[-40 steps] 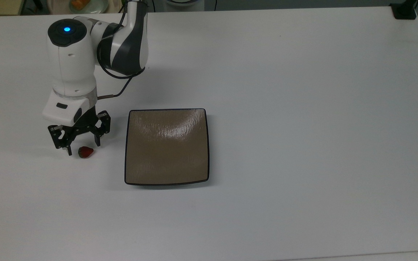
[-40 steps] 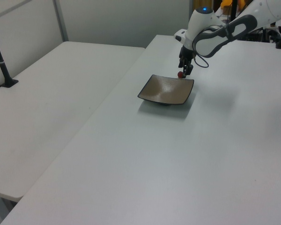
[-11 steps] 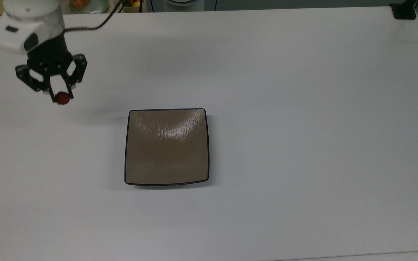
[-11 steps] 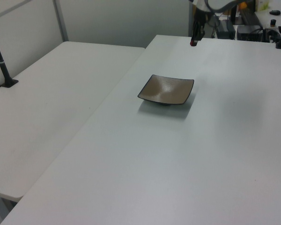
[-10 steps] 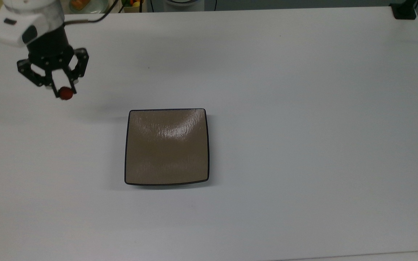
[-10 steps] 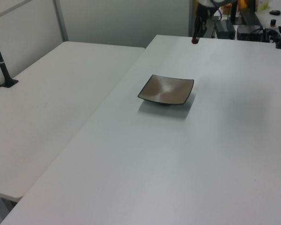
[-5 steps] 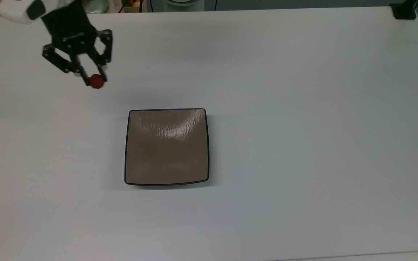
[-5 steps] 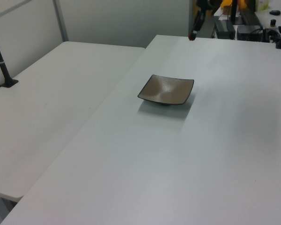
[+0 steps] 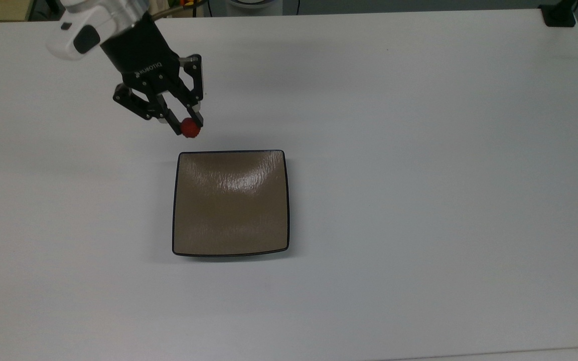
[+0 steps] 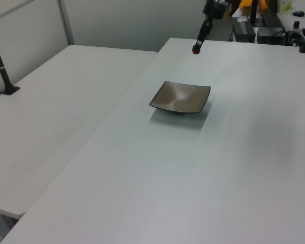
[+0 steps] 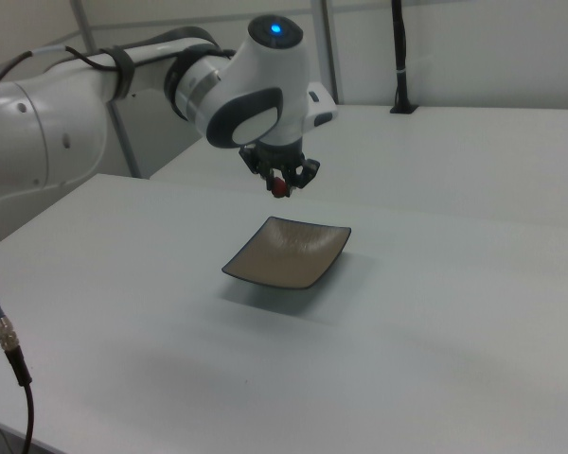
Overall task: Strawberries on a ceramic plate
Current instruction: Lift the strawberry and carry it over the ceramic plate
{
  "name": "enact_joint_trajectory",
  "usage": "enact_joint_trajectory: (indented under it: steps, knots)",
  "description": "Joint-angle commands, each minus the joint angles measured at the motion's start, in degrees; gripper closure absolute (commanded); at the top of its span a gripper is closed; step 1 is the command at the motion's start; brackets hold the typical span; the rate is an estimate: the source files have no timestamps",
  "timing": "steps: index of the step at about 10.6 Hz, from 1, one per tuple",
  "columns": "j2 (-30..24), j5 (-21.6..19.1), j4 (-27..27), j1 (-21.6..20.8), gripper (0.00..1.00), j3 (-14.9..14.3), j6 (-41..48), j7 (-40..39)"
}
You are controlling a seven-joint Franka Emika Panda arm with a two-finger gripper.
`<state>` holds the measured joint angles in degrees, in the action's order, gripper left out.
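Note:
My gripper (image 9: 188, 125) (image 10: 195, 48) (image 11: 280, 187) is shut on the small red strawberry (image 9: 190, 128) (image 10: 195, 50) (image 11: 279, 189) and holds it high above the table. The square tan-brown ceramic plate (image 9: 231, 202) (image 10: 181, 97) (image 11: 288, 252) lies flat on the white table with nothing on it. In the top view the strawberry hangs just past the plate's upper left corner. In the right view it hangs above the plate's far edge.
The white table (image 9: 419, 150) stretches wide around the plate. A black post base (image 9: 559, 15) stands at the top view's upper right corner. A second white table (image 10: 51, 101) with a black pole (image 10: 1, 66) adjoins in the left view.
The gripper has carried the strawberry toward the top view's right, from far left of the plate to just above its upper left corner, and the wrist has turned.

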<state>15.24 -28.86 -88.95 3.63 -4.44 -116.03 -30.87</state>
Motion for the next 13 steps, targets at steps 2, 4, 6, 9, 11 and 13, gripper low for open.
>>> enact_joint_trajectory:
  steps: [2,4,6,9,11,13]
  knots:
    - [2.42,-4.27,-3.25,-0.82,0.92,-0.05,-5.42,0.46]
    - [4.0,-5.07,-3.34,-1.17,0.9,-0.05,-7.27,0.28]
    - [6.37,-5.25,-3.43,-1.43,0.89,-0.05,-10.25,0.46]
    - [9.71,-5.25,-4.65,-2.58,0.87,1.18,-17.62,0.63]
    - [11.82,-5.25,-4.83,-3.19,0.87,2.24,-20.72,0.81]
    - [13.06,-5.25,-4.83,-4.33,0.87,2.5,-22.04,0.98]
